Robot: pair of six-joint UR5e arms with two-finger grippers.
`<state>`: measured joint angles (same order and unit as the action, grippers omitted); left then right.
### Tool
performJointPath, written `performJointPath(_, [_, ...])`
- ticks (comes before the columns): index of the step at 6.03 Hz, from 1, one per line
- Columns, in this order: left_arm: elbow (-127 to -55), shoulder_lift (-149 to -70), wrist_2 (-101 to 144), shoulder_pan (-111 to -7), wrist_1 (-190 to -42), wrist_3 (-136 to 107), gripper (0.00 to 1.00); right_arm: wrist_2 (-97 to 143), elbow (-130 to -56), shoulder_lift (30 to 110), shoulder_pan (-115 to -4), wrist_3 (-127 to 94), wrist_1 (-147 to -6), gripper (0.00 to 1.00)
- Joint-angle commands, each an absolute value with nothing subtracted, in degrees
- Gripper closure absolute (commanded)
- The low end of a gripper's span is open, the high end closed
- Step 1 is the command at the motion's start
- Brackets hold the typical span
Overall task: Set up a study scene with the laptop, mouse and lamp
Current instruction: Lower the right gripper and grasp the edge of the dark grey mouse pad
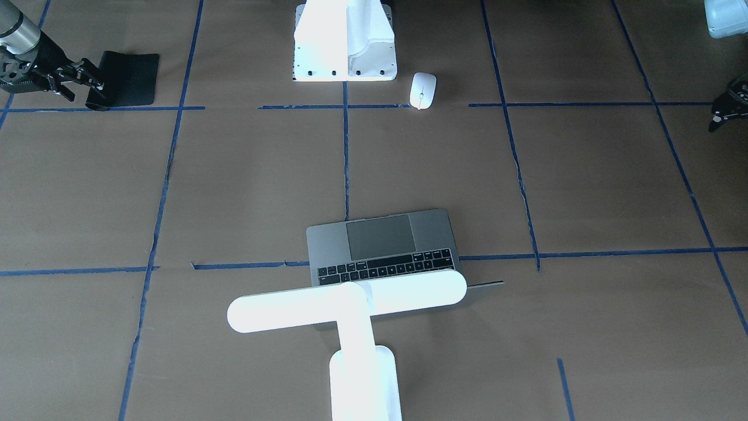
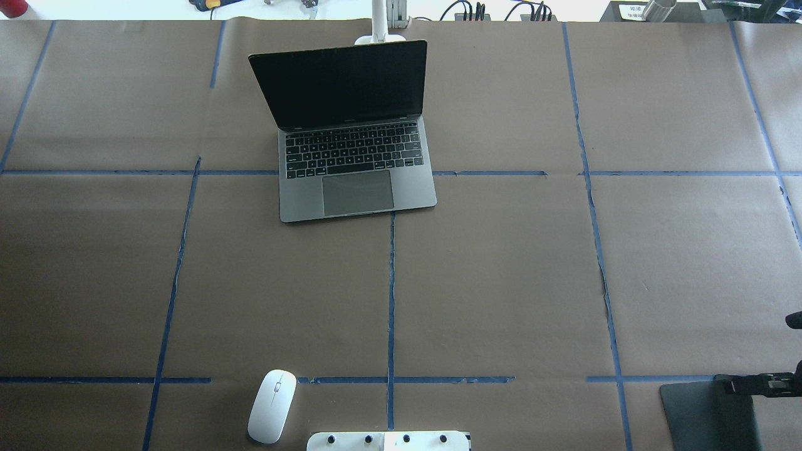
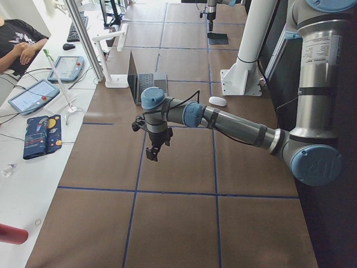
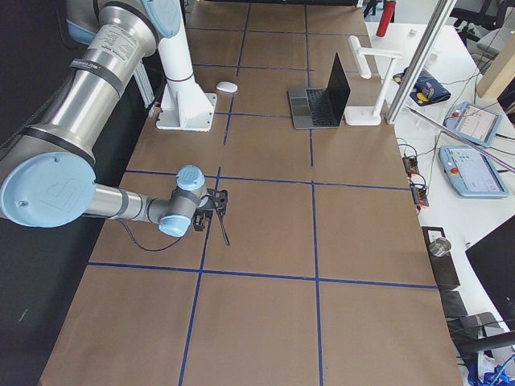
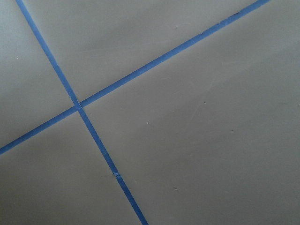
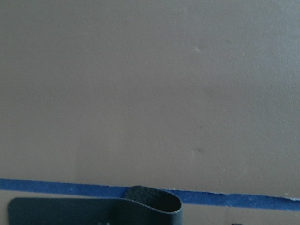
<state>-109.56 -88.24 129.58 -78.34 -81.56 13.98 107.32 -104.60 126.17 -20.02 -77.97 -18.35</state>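
Brown-papered table [image 2: 501, 282]. At its far left the left gripper [image 3: 153, 153] hangs above a bare patch where strips of blue tape [image 5: 77, 105] cross, and its jaws stand wide open. To its right lies the mouse [image 2: 272, 406]. Farther across stands the open laptop [image 2: 357, 181], with the lamp [image 1: 345, 307] just behind its screen. Well right of these, the right gripper [image 1: 94, 83] is just starting to close on the curled edge of the black mat [image 1: 131, 76] — the rest of the mat lies on the table.

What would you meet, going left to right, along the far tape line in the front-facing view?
right gripper → black mat → white pedestal → mouse → left gripper
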Motion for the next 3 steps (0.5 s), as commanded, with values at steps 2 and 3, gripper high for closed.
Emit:
performJointPath(2, [-109.9,-88.2,129.6,-78.4,-81.6,14.0,0.00,107.3,-104.5,128.7,-19.5,-78.3,-13.9,1.00])
performJointPath(3, [-109.9,-88.2,129.6,-78.5,-81.6,14.0,0.00,107.3,-104.6,128.2,-19.5,-78.3,-13.9,1.00])
